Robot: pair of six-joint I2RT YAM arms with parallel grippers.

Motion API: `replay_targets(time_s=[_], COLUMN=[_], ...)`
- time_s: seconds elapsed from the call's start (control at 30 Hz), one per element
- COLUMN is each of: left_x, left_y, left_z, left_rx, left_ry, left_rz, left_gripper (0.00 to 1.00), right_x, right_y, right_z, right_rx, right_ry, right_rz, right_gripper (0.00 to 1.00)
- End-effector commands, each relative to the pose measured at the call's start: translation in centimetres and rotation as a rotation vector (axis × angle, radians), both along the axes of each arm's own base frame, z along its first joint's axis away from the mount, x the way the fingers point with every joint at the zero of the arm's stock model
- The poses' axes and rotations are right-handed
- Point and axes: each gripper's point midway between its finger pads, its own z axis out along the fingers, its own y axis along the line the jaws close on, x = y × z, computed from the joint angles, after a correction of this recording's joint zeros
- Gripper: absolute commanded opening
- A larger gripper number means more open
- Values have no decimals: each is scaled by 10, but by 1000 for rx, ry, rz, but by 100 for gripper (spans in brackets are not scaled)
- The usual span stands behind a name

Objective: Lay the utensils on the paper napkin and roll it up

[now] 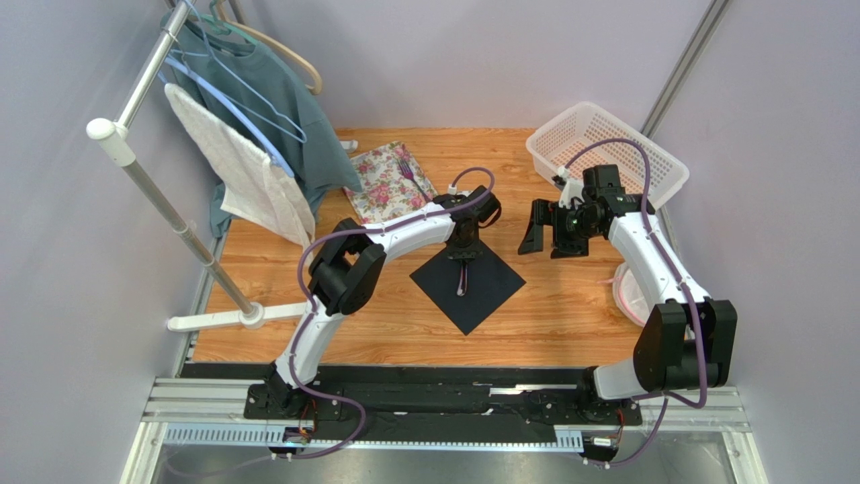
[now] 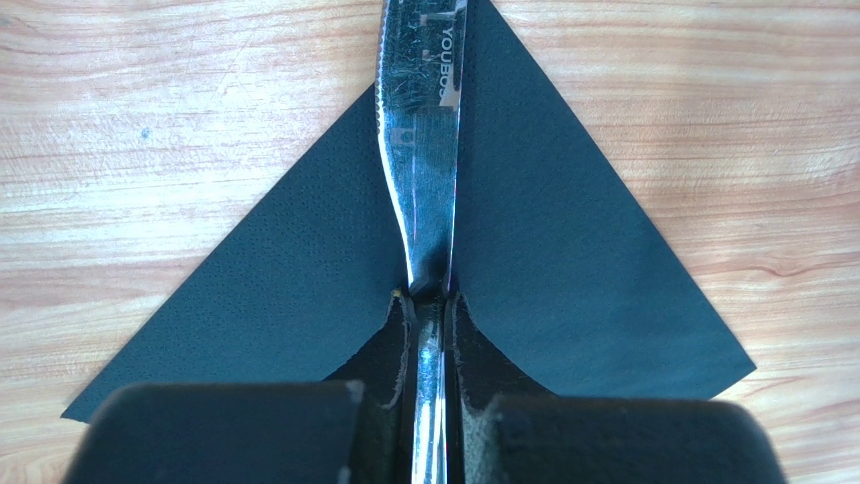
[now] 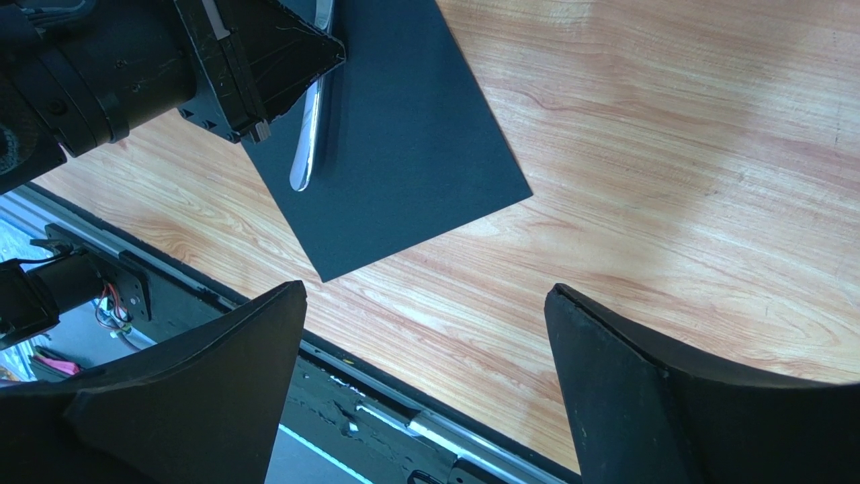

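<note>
- 2 grippers show, and only 1 holds anything: the left gripper (image 2: 429, 303) is clamped on the handle of the pale grey knife (image 2: 419, 151), with a finger pressed to each side of the metal.
- From those fingers the knife blade runs along the middle of the black paper napkin (image 2: 565, 252), its serrated edge towards the left of the wrist view (some letters are stamped near the far end of the blade).
- Whether the knife rests on the napkin or sits just above it, I cannot tell.
- The right gripper (image 3: 424, 292) is spread wide with nothing between its fingers, and it hangs above bare wood to the right of the napkin.
- The purple fork (image 1: 409, 173) lies on the floral cloth (image 1: 379, 192) at the back of the table, well apart from the napkin.
- The napkin lies flat and unrolled on the wooden table (image 1: 565, 313), turned like a diamond in the top view with 1 corner pointing at the arm bases.
- A white mesh basket (image 1: 606, 141) stands at the back right corner.
- At the left, a white rack (image 1: 151, 171) carries a white towel (image 1: 242, 171) and a teal shirt (image 1: 273, 91) on hangers.
- Pale grey-lilac walls close the space in on 3 sides.
</note>
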Motion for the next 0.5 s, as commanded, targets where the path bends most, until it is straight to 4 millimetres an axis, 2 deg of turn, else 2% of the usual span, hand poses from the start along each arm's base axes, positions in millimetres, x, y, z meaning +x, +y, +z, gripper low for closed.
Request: replay_targets(time_s=[0.0,0.1,0.3,0.47], left_x=[-2,-3,-3,-3], left_y=[-4,-2,-2,-1], left_z=[-7,-10,-11,-9], left_rx=[-11,-4,-6,-11], left_ry=[12,19,25,28], left_rz=[2,7,9,10], left_gripper=[11,20,23,29], right_x=[8,8,8,8], right_y=[1,2,1,2], right_z=[2,2,1,1], right_rx=[23,25,29,33], right_ry=[-21,-17,-13,-10], right_rz=[-11,-10,-12,-10], right_gripper=[93,93,93,94])
